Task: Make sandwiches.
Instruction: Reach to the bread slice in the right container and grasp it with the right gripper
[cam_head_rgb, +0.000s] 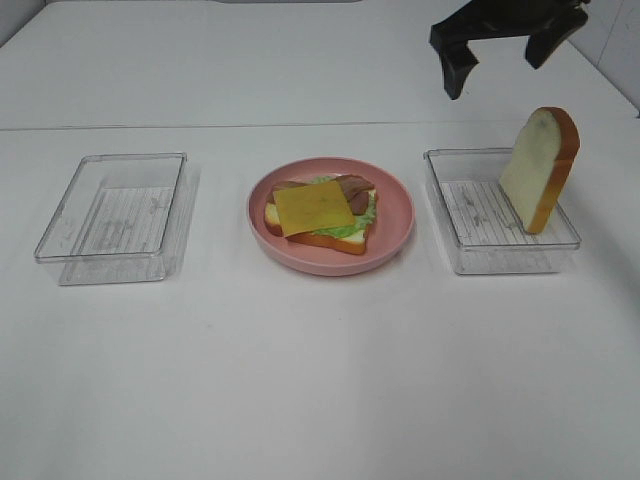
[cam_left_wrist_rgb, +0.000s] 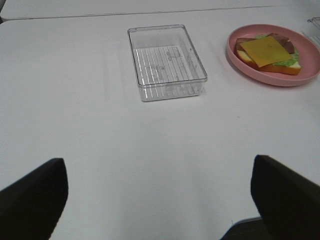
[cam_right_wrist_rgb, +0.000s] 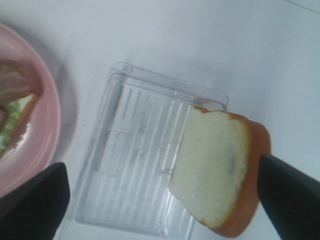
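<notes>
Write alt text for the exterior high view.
An open-faced sandwich, cheese on top, lies on a pink plate at the middle of a white table, between two clear trays. The left tray is empty; a bread slice stands tilted in the right tray, below the open right gripper.

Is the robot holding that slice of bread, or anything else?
No, nothing is held. The right gripper hangs open above the white toy bread slice, which leans in the clear plastic tray. The left gripper is open too.

Upright bread slice (cam_head_rgb: 540, 170) in right tray (cam_head_rgb: 470, 255), clear overhead.
</notes>
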